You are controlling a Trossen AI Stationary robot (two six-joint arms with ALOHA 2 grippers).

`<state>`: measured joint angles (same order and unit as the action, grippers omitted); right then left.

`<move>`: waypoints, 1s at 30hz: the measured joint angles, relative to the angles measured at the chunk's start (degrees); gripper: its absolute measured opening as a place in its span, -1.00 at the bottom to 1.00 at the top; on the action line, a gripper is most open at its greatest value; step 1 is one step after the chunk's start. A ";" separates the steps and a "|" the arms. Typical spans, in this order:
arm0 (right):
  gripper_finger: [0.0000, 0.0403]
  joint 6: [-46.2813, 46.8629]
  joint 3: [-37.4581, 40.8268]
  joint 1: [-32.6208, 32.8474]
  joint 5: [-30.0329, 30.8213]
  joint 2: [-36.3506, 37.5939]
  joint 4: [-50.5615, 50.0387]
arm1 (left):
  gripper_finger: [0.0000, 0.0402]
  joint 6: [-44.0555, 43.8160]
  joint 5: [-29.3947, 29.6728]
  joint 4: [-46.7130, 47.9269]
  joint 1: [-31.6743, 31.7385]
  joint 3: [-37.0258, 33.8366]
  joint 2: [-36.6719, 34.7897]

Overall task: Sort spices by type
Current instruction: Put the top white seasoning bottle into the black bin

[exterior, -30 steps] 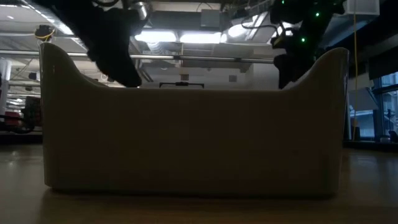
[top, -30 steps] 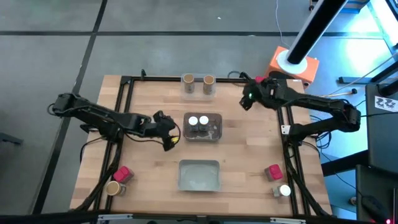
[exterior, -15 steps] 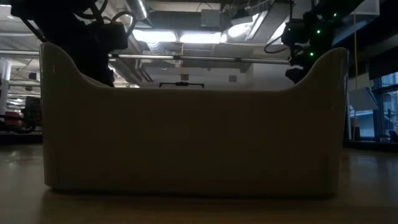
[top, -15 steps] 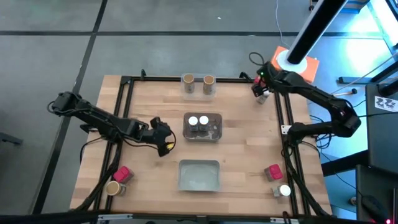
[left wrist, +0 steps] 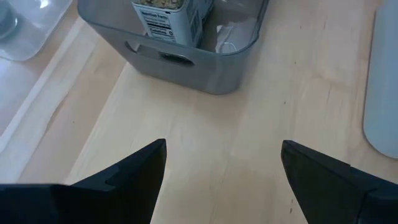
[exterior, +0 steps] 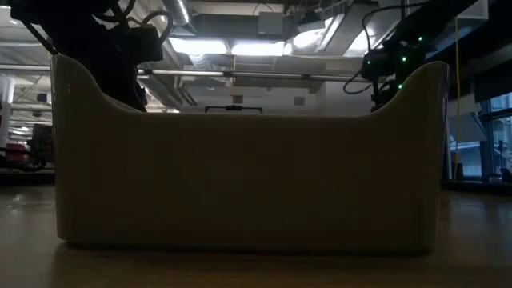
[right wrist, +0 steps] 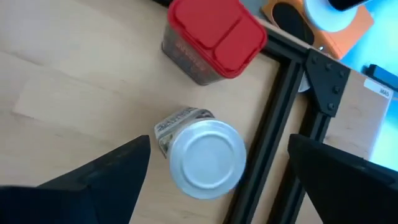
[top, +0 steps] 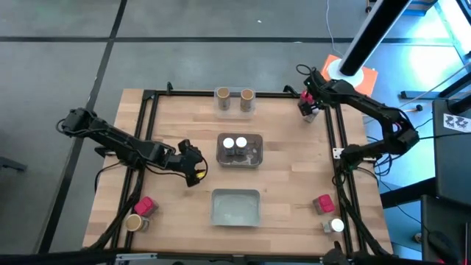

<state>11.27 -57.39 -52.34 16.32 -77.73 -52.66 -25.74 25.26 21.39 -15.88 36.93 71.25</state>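
Right end effector (right wrist: 211, 177) open over white-lidded jar (right wrist: 204, 159), red-lidded jar (right wrist: 210, 38) adj.

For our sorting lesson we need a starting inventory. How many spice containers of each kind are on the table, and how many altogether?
tan-topped brown cylinders: 3
dark jars with white lids: 4
red boxy containers: 3
Total: 10

Two jars (top: 234, 144) sit, seemingly upright, in tray (top: 257, 154).
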 joint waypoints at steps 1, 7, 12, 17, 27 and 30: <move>0.89 -0.63 0.00 0.02 -0.01 -0.61 0.06 | 0.50 -0.05 0.00 0.00 0.00 0.00 0.01; 0.89 -4.07 0.02 0.17 -1.18 -3.56 0.02 | 0.50 -0.87 0.02 -0.02 0.00 0.00 0.02; 0.89 -6.29 0.02 0.15 -1.43 -5.65 -0.02 | 0.50 -0.87 0.02 -0.25 0.00 0.02 0.04; 0.89 -8.45 0.02 0.15 -2.48 -7.18 -0.15 | 0.50 -0.87 0.02 -0.26 0.00 0.02 0.06; 0.77 -10.12 0.02 0.15 -1.99 -10.41 -0.22 | 0.50 -0.81 0.04 -0.61 0.07 0.02 0.06; 0.62 -10.16 0.02 0.15 -1.90 -10.88 -0.22 | 0.50 -0.81 0.04 -1.05 0.07 0.02 0.06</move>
<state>1.11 -57.36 -52.18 14.41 -88.61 -52.88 -26.55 25.30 20.34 -15.81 36.95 71.31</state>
